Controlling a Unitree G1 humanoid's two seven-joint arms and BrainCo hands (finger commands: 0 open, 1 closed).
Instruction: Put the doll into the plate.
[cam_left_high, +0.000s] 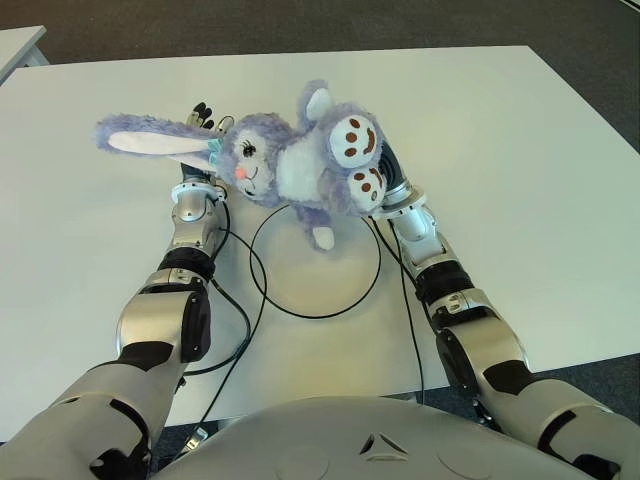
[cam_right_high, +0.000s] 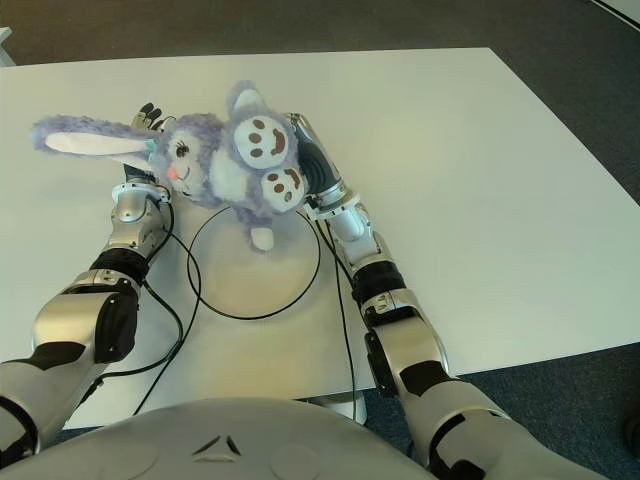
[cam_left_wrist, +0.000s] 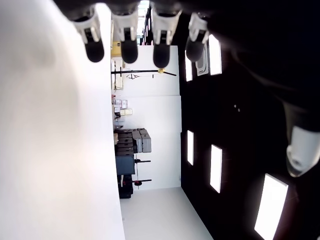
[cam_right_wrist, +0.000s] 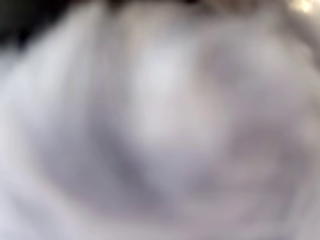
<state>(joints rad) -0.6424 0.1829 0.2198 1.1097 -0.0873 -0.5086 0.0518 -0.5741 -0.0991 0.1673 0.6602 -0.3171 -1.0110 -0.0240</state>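
A fluffy purple rabbit doll (cam_left_high: 290, 165) with long ears and smiling white foot soles hangs tilted over the far rim of the plate (cam_left_high: 320, 317), a flat white disc with a thin black rim on the white table (cam_left_high: 500, 150). My right wrist (cam_left_high: 398, 190) reaches under the doll's feet. That hand is hidden behind the doll, and fur (cam_right_wrist: 160, 120) fills the right wrist view. My left hand (cam_left_high: 200, 130) lies beneath the doll's head and ear, with its fingers (cam_left_wrist: 129, 50) straight and holding nothing.
Black cables (cam_left_high: 238, 300) run along both forearms and past the plate's left and right sides. The table's right edge (cam_left_high: 600, 110) drops to dark carpet. A corner of another table (cam_left_high: 15, 45) shows at the far left.
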